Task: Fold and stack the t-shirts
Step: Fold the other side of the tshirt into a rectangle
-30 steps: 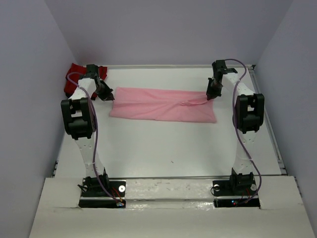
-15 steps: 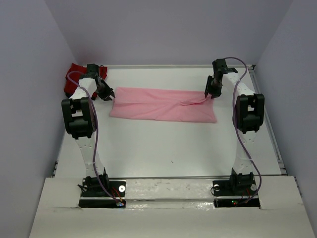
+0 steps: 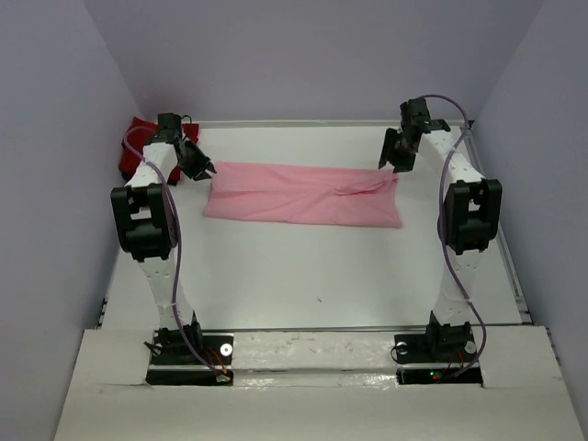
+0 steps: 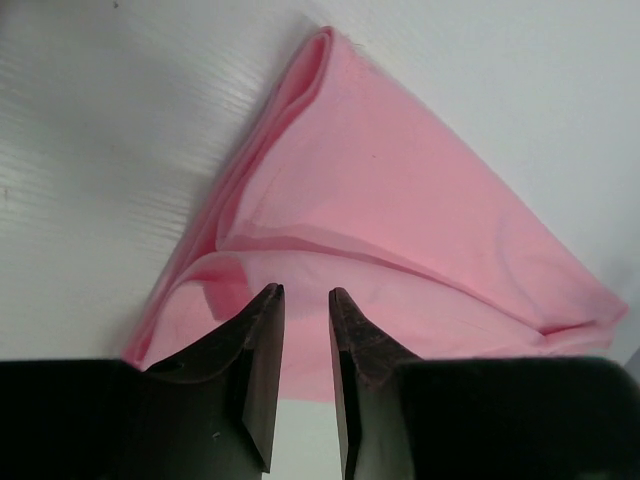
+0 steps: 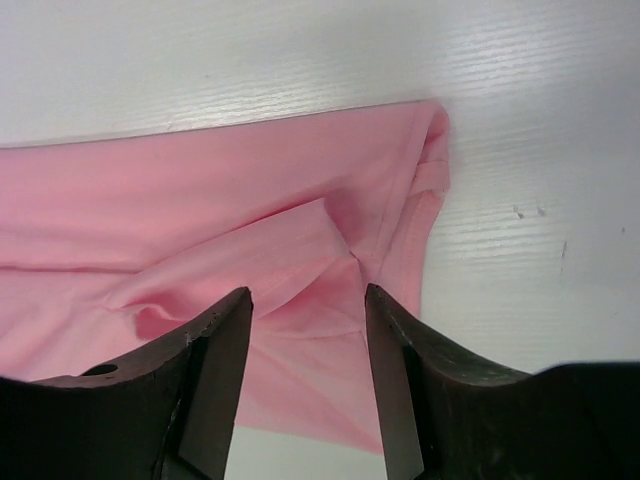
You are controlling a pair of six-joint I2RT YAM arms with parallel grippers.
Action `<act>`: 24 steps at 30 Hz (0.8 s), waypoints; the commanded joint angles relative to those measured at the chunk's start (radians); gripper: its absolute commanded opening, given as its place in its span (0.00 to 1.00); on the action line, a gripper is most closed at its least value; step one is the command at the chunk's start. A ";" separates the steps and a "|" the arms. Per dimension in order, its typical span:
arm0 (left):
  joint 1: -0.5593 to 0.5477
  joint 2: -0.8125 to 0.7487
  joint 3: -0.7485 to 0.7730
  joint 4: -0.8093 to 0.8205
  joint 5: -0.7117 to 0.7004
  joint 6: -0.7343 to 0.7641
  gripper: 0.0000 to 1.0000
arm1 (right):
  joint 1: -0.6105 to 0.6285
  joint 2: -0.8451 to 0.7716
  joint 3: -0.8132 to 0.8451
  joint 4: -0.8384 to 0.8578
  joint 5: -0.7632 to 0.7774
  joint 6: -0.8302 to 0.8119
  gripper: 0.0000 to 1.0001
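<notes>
Left gripper point(image 4: 305, 292) hangs slightly parted and empty over the folded pink t-shirt point(image 3: 303, 195); right gripper point(image 5: 305, 295) stands wider, also empty.

You have the folded shirt point(image 3: 303, 195) lying flat across the far half of the table point(image 3: 303, 285), running left to right. Your left gripper point(image 3: 204, 169) hangs at its far left corner and your right gripper point(image 3: 390, 162) at its far right corner, each over the cloth's edge. The other shirt point(image 3: 136, 145) sits in the table's far left corner, behind your left gripper and apart from the folded one.
</notes>
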State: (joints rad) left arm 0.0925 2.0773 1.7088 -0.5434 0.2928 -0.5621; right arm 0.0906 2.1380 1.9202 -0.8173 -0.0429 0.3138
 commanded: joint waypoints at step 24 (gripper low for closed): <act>-0.014 -0.330 -0.351 0.122 0.212 -0.116 0.33 | 0.003 -0.148 -0.293 0.168 -0.399 0.145 0.00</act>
State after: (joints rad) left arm 0.0795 1.7973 1.3327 -0.4511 0.4561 -0.6716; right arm 0.0906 2.0441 1.6554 -0.7288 -0.3630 0.4164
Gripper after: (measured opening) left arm 0.338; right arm 0.010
